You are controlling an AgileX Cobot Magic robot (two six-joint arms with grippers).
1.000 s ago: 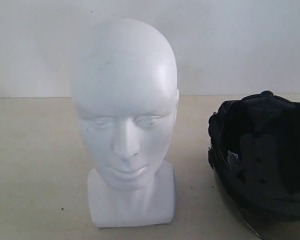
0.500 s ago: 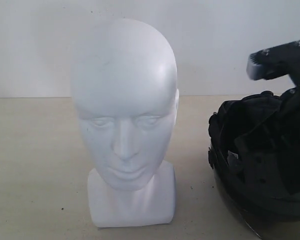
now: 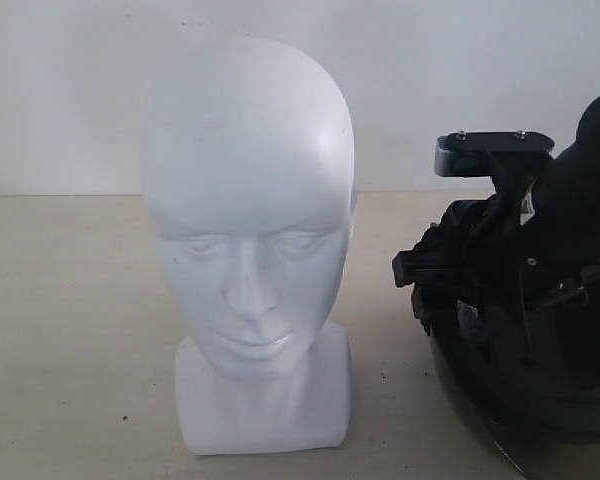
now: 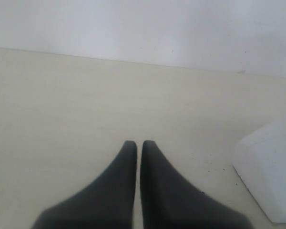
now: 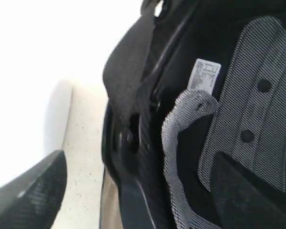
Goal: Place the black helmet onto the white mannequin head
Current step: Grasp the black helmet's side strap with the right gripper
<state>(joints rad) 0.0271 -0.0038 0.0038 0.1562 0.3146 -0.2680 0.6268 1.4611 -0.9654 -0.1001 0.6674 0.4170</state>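
The white mannequin head [image 3: 248, 230] stands upright at the middle of the table, face toward the camera; a corner of its base [image 4: 271, 174] shows in the left wrist view. The black helmet [image 3: 510, 415] lies opening-up at the right, its padded lining [image 5: 257, 95] showing. My right gripper [image 3: 448, 285] has come down over the helmet's left rim [image 5: 143, 143] and is open, one finger [image 5: 31, 193] outside the shell and the other [image 5: 250, 195] inside, against the lining. My left gripper [image 4: 138, 143] is shut and empty, low over the table beside the base.
The cream tabletop [image 3: 70, 330] runs back to a white wall [image 3: 480, 70]. The right arm's black body [image 3: 580, 200] and camera bracket [image 3: 495, 145] hang above the helmet.
The right arm has come into view from the right and lowered onto the helmet's rim, and its jaws have opened. The head, the helmet and the left gripper have stayed put.
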